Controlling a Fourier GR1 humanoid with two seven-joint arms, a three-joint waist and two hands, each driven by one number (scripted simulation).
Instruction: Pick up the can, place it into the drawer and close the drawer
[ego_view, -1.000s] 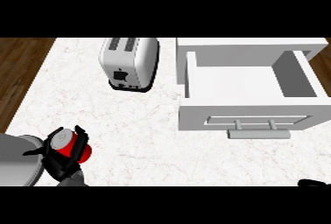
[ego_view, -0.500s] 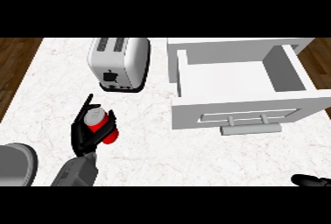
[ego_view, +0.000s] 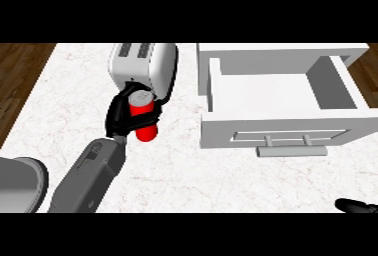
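A red can with a silver top is held above the counter, just in front of the toaster. My left hand is curled round it, its grey forearm reaching up from the lower left. To the right stands the white drawer, pulled open and empty inside, with a bar handle on its front panel. Only a dark tip of my right hand shows at the lower right edge, far from the can.
A silver toaster stands at the back of the white marble counter, right behind the can. A grey rounded object sits at the lower left edge. Dark wood floor shows beyond the counter's left side.
My left hand has carried the can up and to the right, from the lower left of the counter to just in front of the toaster. The view has shifted slightly.
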